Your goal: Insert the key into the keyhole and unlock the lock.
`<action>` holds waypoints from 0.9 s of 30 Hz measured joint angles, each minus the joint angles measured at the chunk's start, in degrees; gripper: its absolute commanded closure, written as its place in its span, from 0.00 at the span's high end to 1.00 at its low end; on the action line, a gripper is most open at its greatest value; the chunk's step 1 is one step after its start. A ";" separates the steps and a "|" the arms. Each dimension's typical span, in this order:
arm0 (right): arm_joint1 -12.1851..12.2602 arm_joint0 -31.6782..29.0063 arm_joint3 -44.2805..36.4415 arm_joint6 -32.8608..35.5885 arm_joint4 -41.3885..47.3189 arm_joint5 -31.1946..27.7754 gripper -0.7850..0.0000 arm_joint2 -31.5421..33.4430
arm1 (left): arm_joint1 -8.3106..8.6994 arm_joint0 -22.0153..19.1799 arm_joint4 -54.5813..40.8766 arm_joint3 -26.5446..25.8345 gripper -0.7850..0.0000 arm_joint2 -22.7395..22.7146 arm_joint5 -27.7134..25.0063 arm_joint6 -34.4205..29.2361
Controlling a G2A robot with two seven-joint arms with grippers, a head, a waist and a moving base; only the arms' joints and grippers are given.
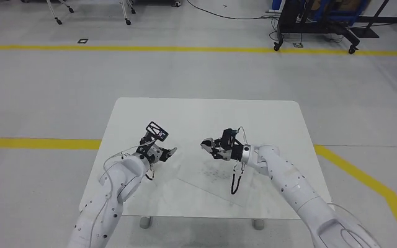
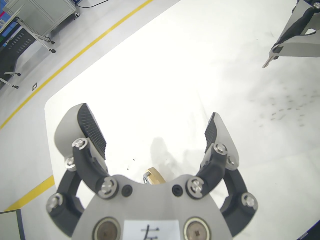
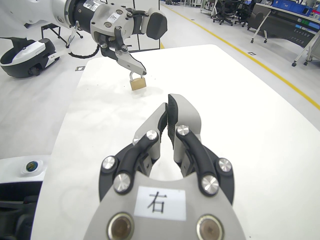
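On left half of bench (image 1: 205, 118), about midway between near and far edges, brass lock (image 3: 138, 83) stands upright, shackle up. Left pincer (image 3: 150, 48) released, spread wide above it, lower fingertip (image 3: 140, 70) at shackle; contact unclear. Nearer bench centre, right pincer (image 3: 167, 116) clenched on key (image 2: 268, 62), blade jutting past fingertips, apart from lock.

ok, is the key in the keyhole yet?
No: the key sticks out of the shut right gripper, held well apart from the padlock, which sits by the open left gripper.
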 measured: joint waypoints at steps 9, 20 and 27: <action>-1.30 -0.68 2.71 -3.01 14.43 -6.49 0.00 0.18 | 0.87 1.76 -27.44 7.45 1.00 -9.89 -15.41 11.59; -1.98 -0.36 4.51 -3.48 19.10 -8.23 0.00 -0.75 | 1.18 1.76 -37.30 11.01 1.00 -10.65 -22.87 9.92; -2.23 -3.33 -1.94 -5.71 31.37 -8.23 0.00 -4.45 | 2.19 -1.09 -65.59 17.94 1.00 -7.42 -37.78 -1.47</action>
